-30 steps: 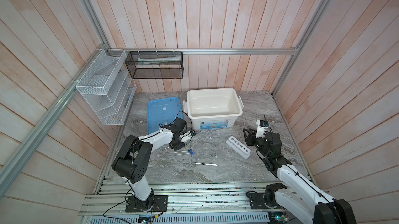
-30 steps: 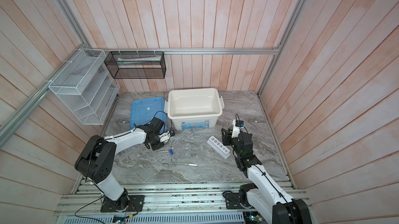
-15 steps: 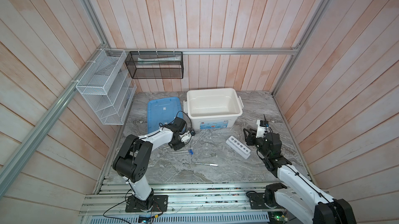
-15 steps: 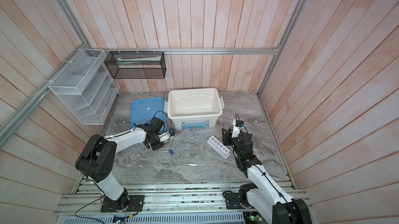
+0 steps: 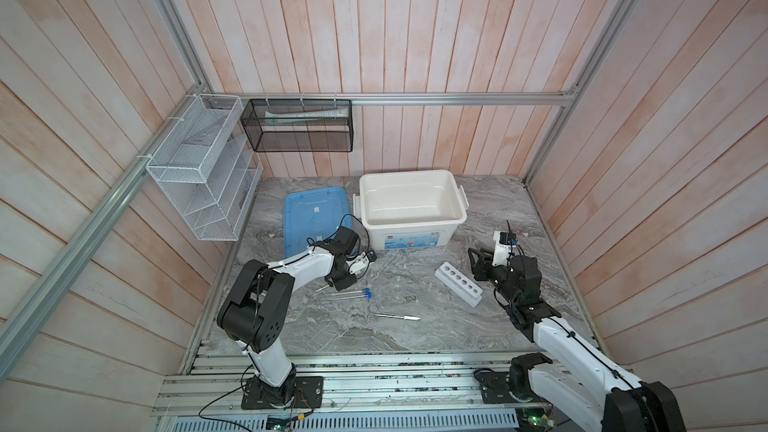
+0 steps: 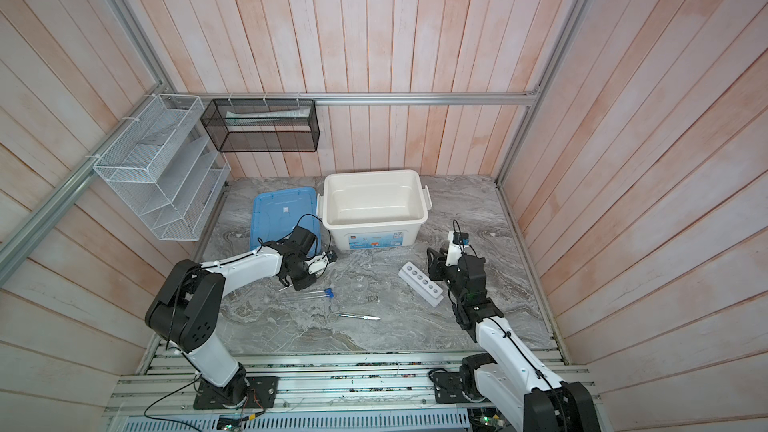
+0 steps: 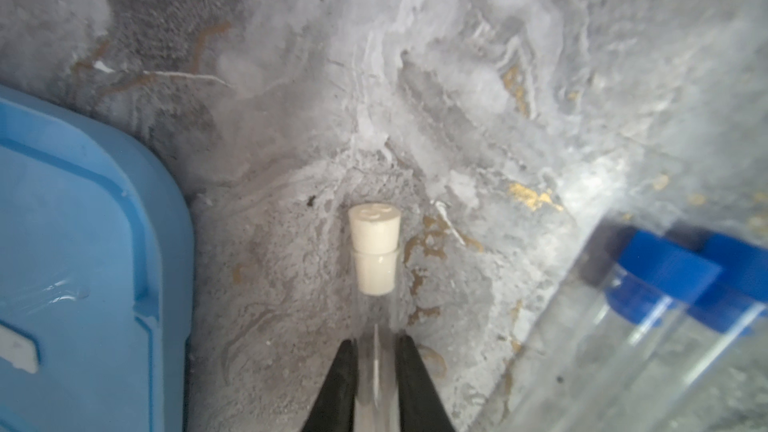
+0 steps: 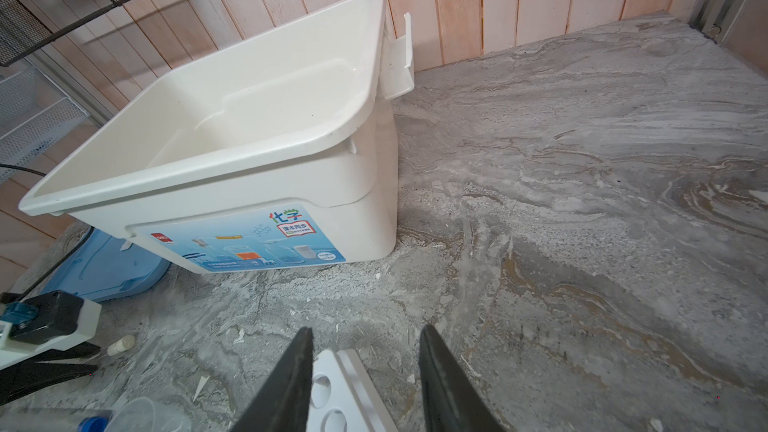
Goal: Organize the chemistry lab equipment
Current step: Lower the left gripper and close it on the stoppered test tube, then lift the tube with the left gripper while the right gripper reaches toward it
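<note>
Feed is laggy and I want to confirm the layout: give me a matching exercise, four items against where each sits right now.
Items
1. white-capped tube
2. blue-capped tubes
3. six-hole rack
4. blue lid

Places
A. flat on the table, beside the white bin
B. between the tips of the left hand
C. side by side on the table, near the scissors
D. on the table, at the open right hand

Pairs: 1-B, 2-C, 3-D, 4-A
</note>
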`<action>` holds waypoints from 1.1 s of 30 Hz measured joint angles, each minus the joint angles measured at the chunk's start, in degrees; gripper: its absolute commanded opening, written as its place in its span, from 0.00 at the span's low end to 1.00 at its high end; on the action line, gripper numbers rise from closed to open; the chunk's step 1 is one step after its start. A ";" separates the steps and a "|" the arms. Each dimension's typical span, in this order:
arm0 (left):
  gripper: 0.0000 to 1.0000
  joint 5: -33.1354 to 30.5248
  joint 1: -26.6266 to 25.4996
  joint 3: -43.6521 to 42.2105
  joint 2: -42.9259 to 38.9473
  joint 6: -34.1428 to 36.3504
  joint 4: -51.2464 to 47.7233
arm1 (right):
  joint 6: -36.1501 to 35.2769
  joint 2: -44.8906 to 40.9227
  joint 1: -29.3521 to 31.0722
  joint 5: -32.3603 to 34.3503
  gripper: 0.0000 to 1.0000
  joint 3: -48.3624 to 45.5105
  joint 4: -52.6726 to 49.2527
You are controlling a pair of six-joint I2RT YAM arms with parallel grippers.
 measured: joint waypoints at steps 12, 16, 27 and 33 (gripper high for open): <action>0.19 -0.68 -0.66 -11.04 -12.52 -0.28 4.81 | 0.90 -2.32 0.00 -0.35 0.44 0.83 -3.58; 0.19 -0.59 -0.66 -13.33 -19.80 -1.27 7.30 | 1.68 -3.63 0.00 -1.03 0.44 2.36 -5.70; 0.19 5.03 -0.66 -14.21 -31.41 -7.39 17.99 | 1.90 -6.93 0.00 -4.15 0.47 11.74 -14.19; 0.17 13.92 -0.66 -14.23 -33.31 -13.73 23.04 | 1.79 -6.95 1.03 -12.11 0.53 15.26 -15.98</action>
